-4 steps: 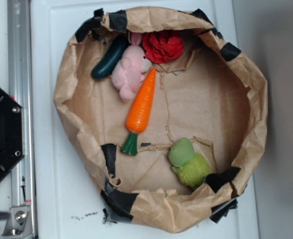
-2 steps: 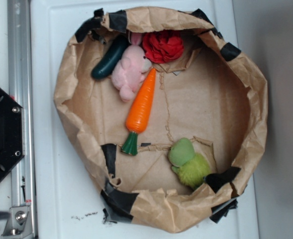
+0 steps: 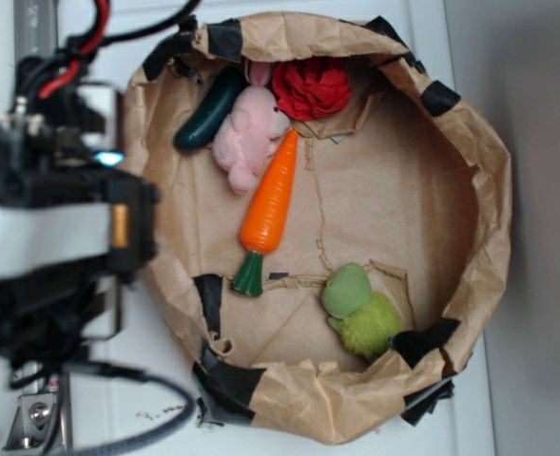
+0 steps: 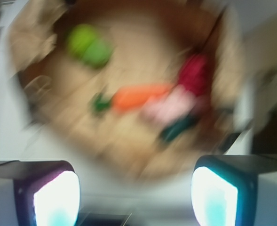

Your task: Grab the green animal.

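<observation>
The pincer [image 4: 136, 195] has its two fingers wide apart, with nothing between them; in the wrist view the lit pads [image 4: 58, 197] stand at the bottom corners of the picture and the whole bag is seen in the gap. This view is very blurred, so fine details cannot be read from it. In the exterior view the arm [image 3: 56, 233] is at the left edge, above the white tabletop [image 3: 94, 47] and just outside the wall of the brown paper bag [image 3: 493, 199], which is rolled down into a low round nest.

The green animal [image 3: 360, 312] lies on the bag floor near the lower right wall, well apart from the arm and free on its upper side. The carrot [image 3: 270, 204], the pink bunny [image 3: 246, 133], the dark cucumber [image 3: 208, 109] and a red thing [image 3: 313, 87] are grouped at the upper left, away from it. I judge that the fingers are held open so they can pass around the soft toy, and that the reach is only beginning.
</observation>
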Robot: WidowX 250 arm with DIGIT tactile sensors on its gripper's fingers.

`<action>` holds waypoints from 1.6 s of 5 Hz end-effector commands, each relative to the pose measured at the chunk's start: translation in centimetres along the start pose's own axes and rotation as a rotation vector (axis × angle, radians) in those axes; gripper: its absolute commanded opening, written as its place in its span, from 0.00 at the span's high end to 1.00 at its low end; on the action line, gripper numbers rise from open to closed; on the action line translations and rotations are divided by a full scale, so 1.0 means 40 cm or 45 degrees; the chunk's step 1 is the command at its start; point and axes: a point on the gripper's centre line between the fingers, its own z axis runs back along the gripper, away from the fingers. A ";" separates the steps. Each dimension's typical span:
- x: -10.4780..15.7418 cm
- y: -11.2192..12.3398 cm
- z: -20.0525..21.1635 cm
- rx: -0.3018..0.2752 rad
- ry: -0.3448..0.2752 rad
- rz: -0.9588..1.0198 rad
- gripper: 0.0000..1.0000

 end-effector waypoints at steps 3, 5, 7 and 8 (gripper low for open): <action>0.132 0.043 -0.281 -0.212 -0.051 -0.063 0.00; 0.185 -0.165 -0.231 -0.445 -0.348 -0.473 0.00; 0.234 -0.247 -0.306 -0.430 -0.325 -0.606 0.00; 0.257 -0.237 -0.383 -0.415 -0.266 -0.564 0.00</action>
